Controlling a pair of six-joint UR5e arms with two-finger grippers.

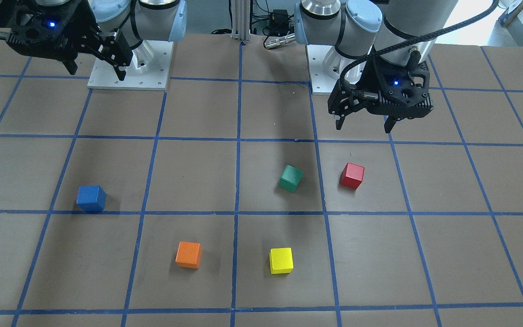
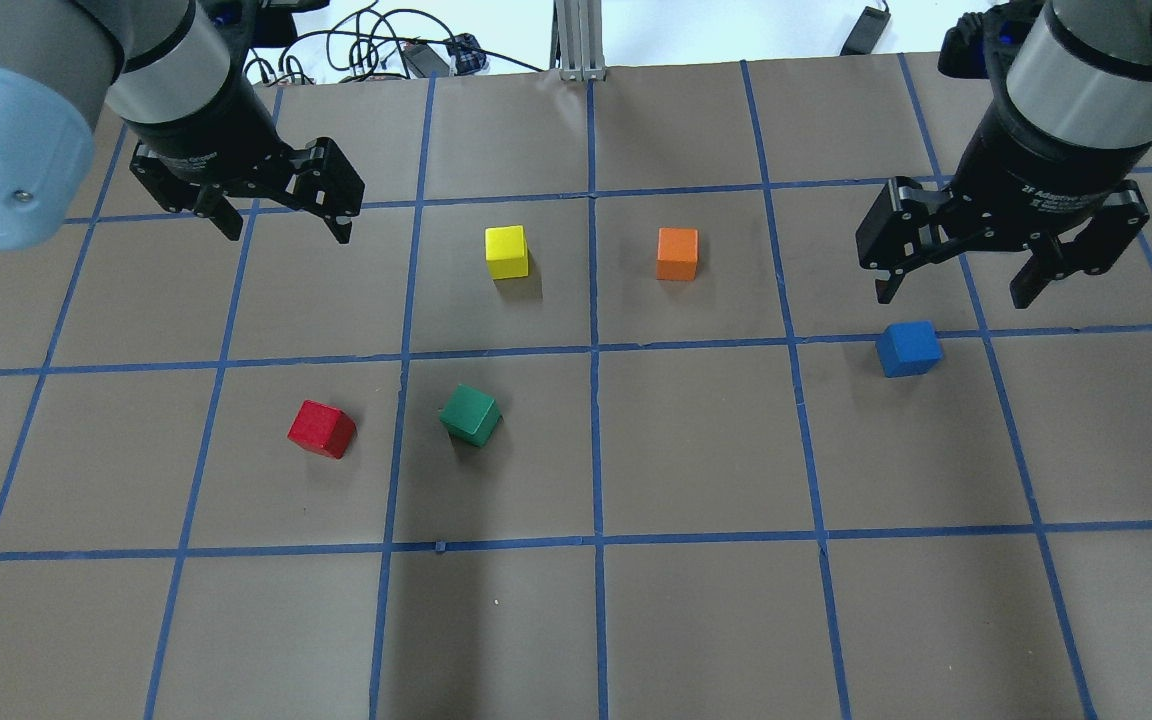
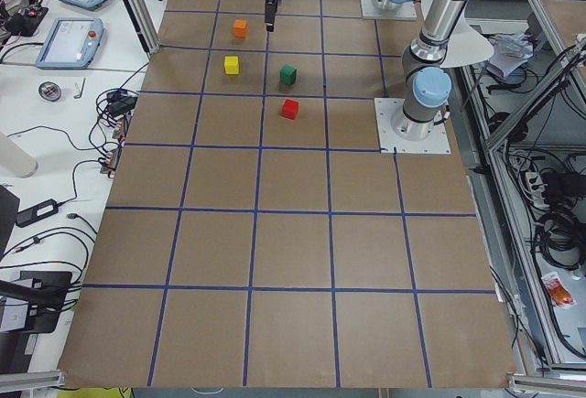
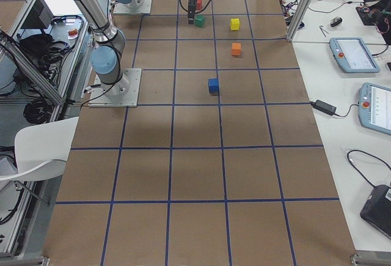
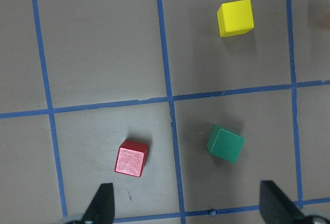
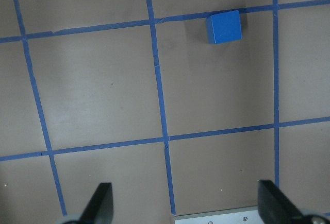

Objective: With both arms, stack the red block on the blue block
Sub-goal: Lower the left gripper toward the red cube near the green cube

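A brown paper-covered tabletop (image 2: 696, 450) ruled into squares by blue tape carries everything. Two silver-grey jointed arms with light-blue joint caps hang over its far half: the left arm (image 2: 166, 70) and the right arm (image 2: 1086, 80).

Each ends in a black two-finger gripper with a small blue light. The left gripper (image 2: 288, 235) is above the tabletop with its fingers spread wide and nothing between them. The right gripper (image 2: 951, 297) is likewise raised, spread and empty. White print on the right gripper's collar begins "2F Adaptive" – the rest is too small to read, as is the print on the left one.

The small matte red cube (image 2: 322, 429) sits on the tabletop in the robot's left half, nearer the robot than the left gripper and apart from it. Being a cube it has no long axis – its faces are turned off the tape lines, one corner toward the robot. A small green cube (image 2: 470, 415), also skewed, lies near it in the next square toward the middle.

The small matte blue cube (image 2: 908, 348) rests in the robot's right half, just on the robot's side of a cross tape line, nearly square to the grid, close by the right gripper's fingertips in the overhead view.

A yellow cube (image 2: 506, 251) and an orange cube (image 2: 677, 253) stand farther out, on either side of the centre line.
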